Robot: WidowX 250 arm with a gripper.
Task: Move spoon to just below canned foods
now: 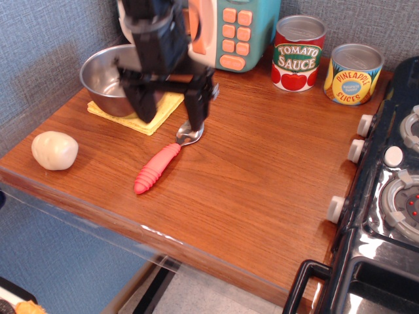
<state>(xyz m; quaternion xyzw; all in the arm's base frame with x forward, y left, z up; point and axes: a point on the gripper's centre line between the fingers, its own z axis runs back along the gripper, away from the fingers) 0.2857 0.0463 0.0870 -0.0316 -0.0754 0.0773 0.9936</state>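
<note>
The spoon [159, 166] lies on the wooden counter, its red-pink ribbed handle pointing toward the front left and its silver bowl toward the back right. My gripper [169, 112] hangs open just above the spoon's bowl end; the right finger [196, 112] hides part of the silver bowl. The left finger stands over the yellow cloth. The two cans stand at the back right: the red-and-white Tomato Sauce can [298, 53] and the yellow Pineapple Slices can [353, 74]. The gripper holds nothing.
A steel bowl [105, 78] sits on a yellow cloth [165, 112] at the back left, partly behind the arm. A pale round lump [54, 150] lies near the left edge. A toy microwave [239, 31] stands at the back. A black toy stove [386, 196] borders the right.
</note>
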